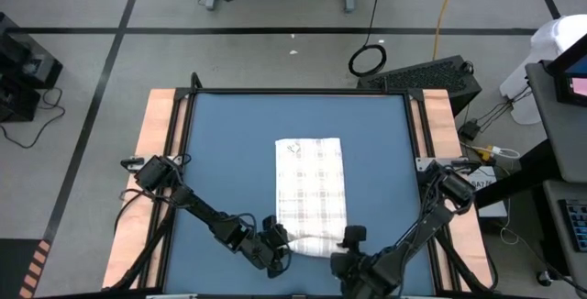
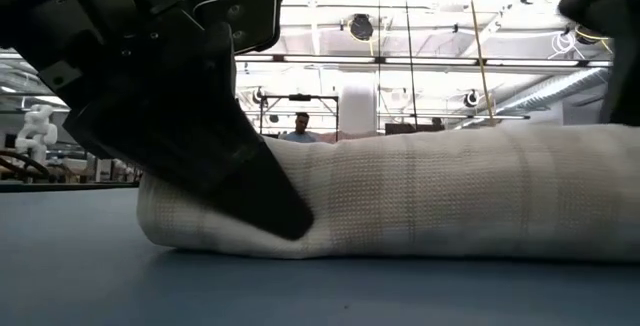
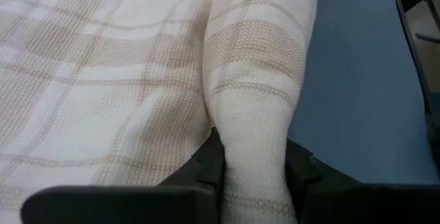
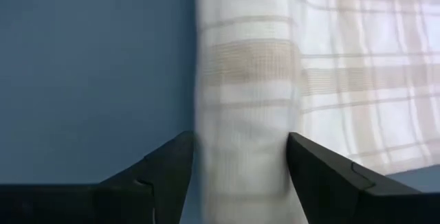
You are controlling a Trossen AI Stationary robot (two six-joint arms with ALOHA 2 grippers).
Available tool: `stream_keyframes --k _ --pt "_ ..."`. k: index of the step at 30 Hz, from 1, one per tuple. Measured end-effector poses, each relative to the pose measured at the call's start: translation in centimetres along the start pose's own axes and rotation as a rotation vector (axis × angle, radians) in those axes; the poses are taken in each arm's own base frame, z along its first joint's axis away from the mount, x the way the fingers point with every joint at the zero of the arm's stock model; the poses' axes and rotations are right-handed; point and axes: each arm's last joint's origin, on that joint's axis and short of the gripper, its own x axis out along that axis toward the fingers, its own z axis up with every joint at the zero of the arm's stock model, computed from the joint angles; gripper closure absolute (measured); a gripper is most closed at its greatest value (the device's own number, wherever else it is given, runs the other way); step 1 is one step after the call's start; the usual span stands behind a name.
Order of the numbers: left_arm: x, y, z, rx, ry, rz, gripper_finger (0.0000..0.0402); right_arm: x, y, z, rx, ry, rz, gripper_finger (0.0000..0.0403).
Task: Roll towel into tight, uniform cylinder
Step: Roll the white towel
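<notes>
Only the left gripper clamps the rolled end of the towel [image 1: 311,198] at the counter's [image 1: 229,152] near edge: left gripper [image 3: 254,176] pinching the roll's left end, right gripper [image 4: 240,162] open above its right end; the remainder lies flat toward mid-counter.

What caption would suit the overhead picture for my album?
The left gripper pinches the rolled near end of the checked towel on the blue mat, the right gripper open above it.

No text can be read (the towel [image 1: 311,189] bears only a blurred mark).
</notes>
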Motion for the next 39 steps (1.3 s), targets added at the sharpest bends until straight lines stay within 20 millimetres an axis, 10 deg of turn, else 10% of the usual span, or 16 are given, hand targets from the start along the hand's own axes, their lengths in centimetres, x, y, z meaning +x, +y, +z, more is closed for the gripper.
stream_keyframes --k 13,28,39 --pt "0.0 -0.1 -0.1 -0.011 -0.008 -0.001 0.0314 3.4 -2.0 0.9 0.1 0.145 0.13 0.0272" --pt "-4.4 -2.5 1.7 0.342 -0.242 0.107 0.0087 6.0 -5.6 3.7 0.107 0.394 0.396 0.0308" --pt "-4.3 -3.8 -0.3 0.484 -0.3 0.175 0.0095 7.8 -8.6 5.6 0.094 0.441 0.552 0.0308"
